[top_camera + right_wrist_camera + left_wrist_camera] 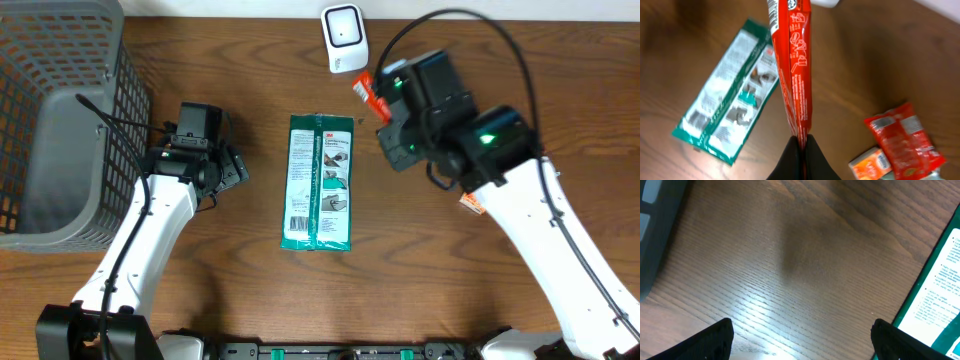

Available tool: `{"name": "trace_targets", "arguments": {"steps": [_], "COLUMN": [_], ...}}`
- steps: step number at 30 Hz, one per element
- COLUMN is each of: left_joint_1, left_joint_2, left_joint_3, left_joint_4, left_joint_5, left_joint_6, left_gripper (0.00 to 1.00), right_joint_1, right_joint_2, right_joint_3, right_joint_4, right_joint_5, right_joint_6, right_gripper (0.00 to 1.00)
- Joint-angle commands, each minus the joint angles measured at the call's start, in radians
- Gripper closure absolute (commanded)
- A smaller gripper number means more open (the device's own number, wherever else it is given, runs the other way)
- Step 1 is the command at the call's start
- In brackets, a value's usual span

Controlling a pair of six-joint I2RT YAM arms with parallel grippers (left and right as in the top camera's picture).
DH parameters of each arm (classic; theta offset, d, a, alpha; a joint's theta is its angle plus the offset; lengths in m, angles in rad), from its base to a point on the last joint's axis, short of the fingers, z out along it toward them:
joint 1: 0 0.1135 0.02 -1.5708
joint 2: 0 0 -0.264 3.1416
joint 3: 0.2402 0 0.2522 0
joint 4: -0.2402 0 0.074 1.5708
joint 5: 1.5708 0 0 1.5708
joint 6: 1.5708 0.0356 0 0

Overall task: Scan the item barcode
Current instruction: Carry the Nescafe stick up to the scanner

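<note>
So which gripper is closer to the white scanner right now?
Right. The right gripper, shut on a red packet, sits close beside the scanner. The left gripper hangs open far off, on the other side of the green packet.

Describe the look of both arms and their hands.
Both arms have white tubular links and black joint housings: left arm, right arm. A thin black cable loops over the right one, whose housings show green lights. The left hand and right hand have black fingers.
</note>
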Motion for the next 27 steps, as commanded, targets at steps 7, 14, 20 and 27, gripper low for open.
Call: {"name": "trace_targets", "arguments": {"steps": [7, 14, 20, 27], "left_joint_1": [0.003, 0.003, 0.003, 0.003], "left_joint_2": [0.005, 0.005, 0.005, 0.005], "left_joint_3": [0.01, 0.01, 0.01, 0.01], "left_joint_4": [-0.004, -0.003, -0.004, -0.003], "left_joint_5": [-0.013, -0.013, -0.013, -0.013], "left_joint_6": [-0.017, -0.017, -0.017, -0.017], "left_gripper": [0.11, 0.11, 0.11, 0.11], "right_joint_1": [-0.03, -0.06, -0.06, -0.051], "right_joint_2": [-0.002, 0.151, 0.293, 0.473], "right_joint_3": [0.238, 0.655, 0.764, 0.764], "right_joint_4": [-0.107, -0.304, -0.37, -0.273], "right_joint_5": [-0.031, -0.039, -0.036, 0.188], "right_joint_6": [0.034, 0.032, -0.055, -0.092], "right_gripper": [0.99, 0.99, 0.99, 0.99]}}
